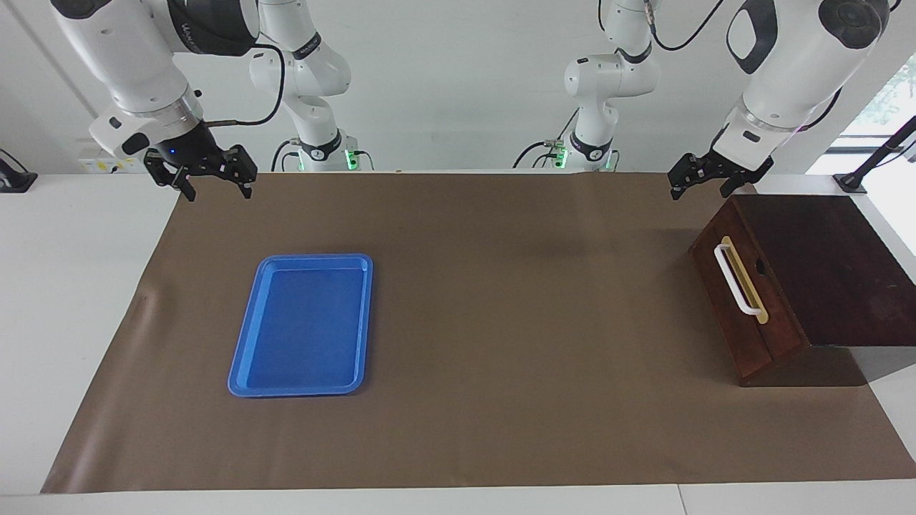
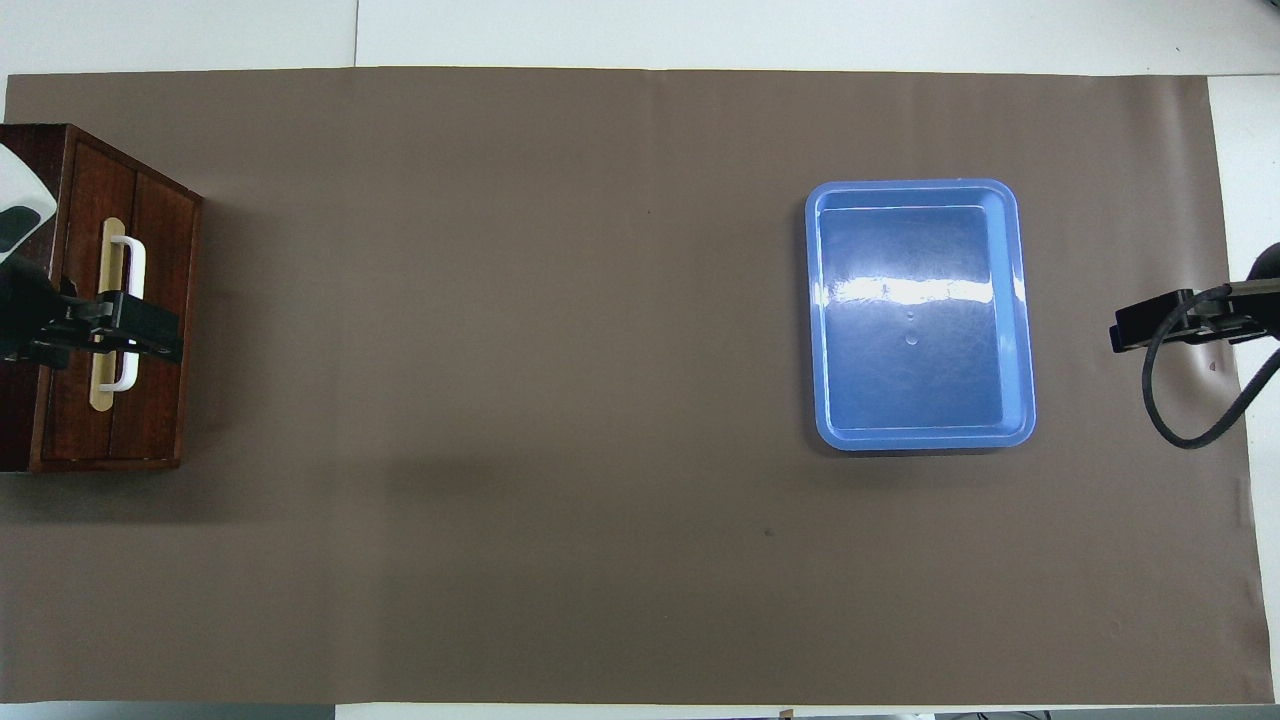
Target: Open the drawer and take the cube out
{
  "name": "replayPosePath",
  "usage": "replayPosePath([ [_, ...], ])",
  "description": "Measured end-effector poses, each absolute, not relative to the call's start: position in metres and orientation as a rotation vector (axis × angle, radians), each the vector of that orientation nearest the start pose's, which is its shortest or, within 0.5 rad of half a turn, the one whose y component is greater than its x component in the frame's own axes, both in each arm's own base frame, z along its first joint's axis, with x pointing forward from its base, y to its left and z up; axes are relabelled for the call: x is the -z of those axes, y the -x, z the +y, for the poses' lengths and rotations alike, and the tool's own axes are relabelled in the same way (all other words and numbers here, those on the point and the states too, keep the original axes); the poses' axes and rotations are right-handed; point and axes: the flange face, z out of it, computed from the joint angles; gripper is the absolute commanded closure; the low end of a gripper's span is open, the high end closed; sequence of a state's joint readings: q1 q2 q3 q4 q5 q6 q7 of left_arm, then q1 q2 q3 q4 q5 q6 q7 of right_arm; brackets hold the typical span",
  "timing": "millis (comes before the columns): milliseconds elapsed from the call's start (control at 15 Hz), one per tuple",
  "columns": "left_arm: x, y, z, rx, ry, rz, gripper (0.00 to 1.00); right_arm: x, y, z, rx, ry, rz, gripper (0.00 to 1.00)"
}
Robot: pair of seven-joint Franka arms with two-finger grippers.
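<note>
No text, label, number or sign can be read anywhere. The upper casing of the right arm [image 1: 207,32], toward twelve o'clock in the facing view, carries a line of pale lettering, but it is too small to make out.

Dark reddish-brown wooden drawer [image 1: 744,297] with white bar handle, shut, at the brown mat's [image 1: 501,322] left-arm end
</note>
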State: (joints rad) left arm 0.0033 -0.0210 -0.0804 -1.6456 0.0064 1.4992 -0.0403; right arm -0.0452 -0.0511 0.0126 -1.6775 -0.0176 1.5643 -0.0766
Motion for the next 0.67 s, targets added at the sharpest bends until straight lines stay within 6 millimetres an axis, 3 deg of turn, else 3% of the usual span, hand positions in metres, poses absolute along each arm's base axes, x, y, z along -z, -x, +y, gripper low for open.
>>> replayPosePath([
  [669, -0.5945, -0.5432, -0.0371, -0.115, 3.127, 0.045, 0.0, -0.6016, -0.5351, -0.0192, -0.099, 3.154, -0.07, 0.0],
])
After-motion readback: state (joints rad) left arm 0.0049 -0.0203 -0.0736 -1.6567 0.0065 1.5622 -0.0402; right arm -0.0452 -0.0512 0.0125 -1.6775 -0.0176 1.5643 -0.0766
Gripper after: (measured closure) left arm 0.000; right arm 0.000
